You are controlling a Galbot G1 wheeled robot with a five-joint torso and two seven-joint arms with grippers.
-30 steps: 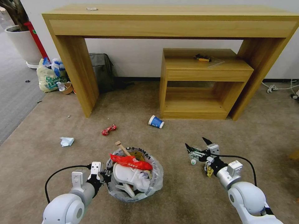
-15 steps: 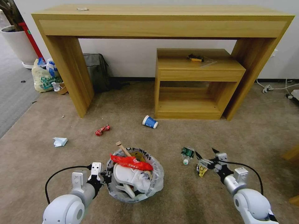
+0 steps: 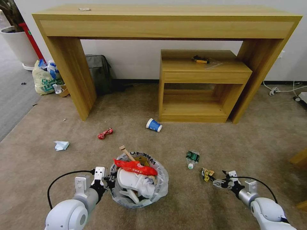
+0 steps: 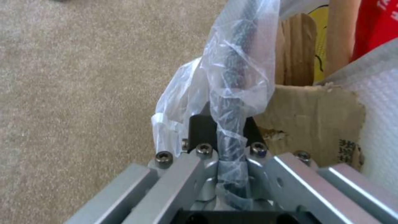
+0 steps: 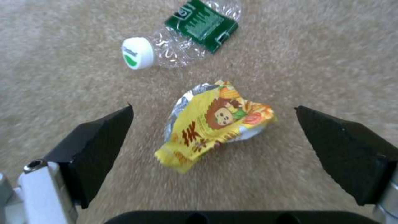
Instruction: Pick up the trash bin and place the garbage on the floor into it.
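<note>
**Right arm lining up on a yellow wrapper beside the held bin**

A flat beige-tan carpet floor is spreading out in front of a long light-wood console table, with a smaller wooden shelf unit tucked under it.

Near the robot, the small round black trash bin, lined with a crinkly clear plastic bag, is sitting already loaded with a white slipper, a red wrapper and a wooden stick. The left gripper is clamping the bin's bag-covered rim, jaws closed on it.

To the right of the bin, a crumpled yellow snack wrapper is lying on the carpet, and the right gripper is hanging just over it with jaws spread wide, one on either side and not touching it. Just beyond the wrapper, farther from the robot, a crushed clear bottle with a green label is lying. Farther from the bin, toward the table, a blue paper cup, a red twisted wrapper and a crumpled white paper are waiting.

The step in hand looks to be collecting the yellow wrapper. The next move likely calls for lowering onto the carpet and closing squarely on the thin foil before carrying it over the bin.
</note>
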